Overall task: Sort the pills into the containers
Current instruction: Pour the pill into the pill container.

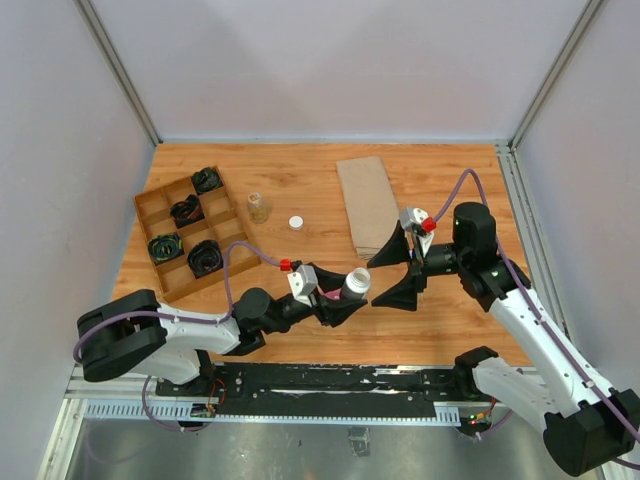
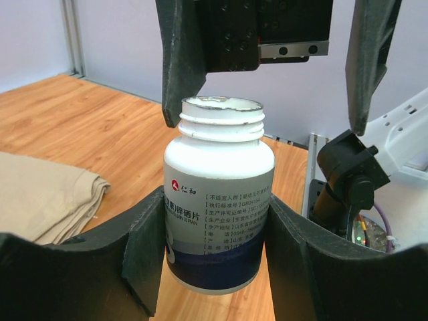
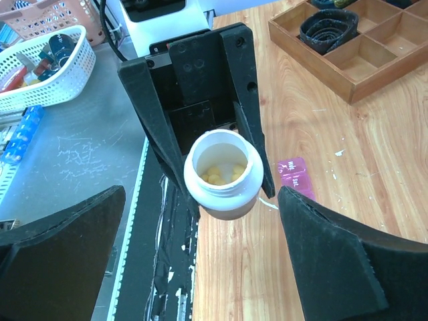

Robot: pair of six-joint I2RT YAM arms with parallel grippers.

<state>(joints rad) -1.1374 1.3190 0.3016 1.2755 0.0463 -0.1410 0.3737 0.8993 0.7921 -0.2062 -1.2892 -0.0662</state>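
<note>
My left gripper [image 1: 340,296] is shut on an open white pill bottle [image 1: 357,282] and holds it above the table, tilted toward the right arm. In the left wrist view the bottle [image 2: 219,200] sits between my left gripper's black pads [image 2: 150,241]. In the right wrist view yellow pills [image 3: 224,172] lie inside the bottle [image 3: 224,190]. My right gripper [image 1: 385,272] is open and empty, its jaws spread wide just in front of the bottle's mouth [image 3: 200,267]. The magenta-pink container strip [image 3: 296,177] lies on the table under the left gripper, mostly hidden.
A wooden divided tray [image 1: 152,208] with black items stands at the left. A small clear bottle [image 1: 260,207] and a white cap [image 1: 296,222] stand behind the grippers. A beige folded cloth [image 1: 367,205] lies at the back centre. Off the table, a white basket [image 3: 40,73].
</note>
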